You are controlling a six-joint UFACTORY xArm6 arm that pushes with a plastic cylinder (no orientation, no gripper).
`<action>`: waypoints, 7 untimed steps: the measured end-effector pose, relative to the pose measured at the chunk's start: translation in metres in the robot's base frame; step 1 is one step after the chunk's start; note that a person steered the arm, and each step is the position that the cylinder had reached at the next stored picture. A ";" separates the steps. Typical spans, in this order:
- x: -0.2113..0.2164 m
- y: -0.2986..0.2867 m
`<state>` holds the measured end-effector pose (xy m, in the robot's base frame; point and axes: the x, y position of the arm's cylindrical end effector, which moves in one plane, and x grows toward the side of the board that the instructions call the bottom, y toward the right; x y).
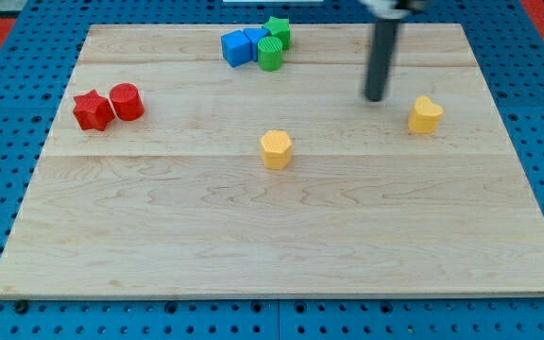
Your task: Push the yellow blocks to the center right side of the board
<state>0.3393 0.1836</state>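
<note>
Two yellow blocks lie on the wooden board (272, 236). A yellow hexagonal block (276, 148) sits near the board's middle. A second yellow block (425, 114), rounded with a notched top, sits towards the view's right. My tip (375, 98) stands on the board just to the left of and slightly above that right yellow block, a small gap apart from it. The tip is well to the right of and above the hexagonal block.
Two blue blocks (237, 47) and two green blocks, a cylinder (270, 54) and a star (277, 30), cluster at the top middle. A red star (93, 110) and a red cylinder (126, 101) sit at the left. Blue pegboard surrounds the board.
</note>
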 end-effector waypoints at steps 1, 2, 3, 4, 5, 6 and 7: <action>0.012 0.096; 0.035 0.033; 0.039 0.005; 0.127 0.079; 0.198 -0.021; 0.166 -0.134; 0.136 -0.159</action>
<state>0.4757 0.0245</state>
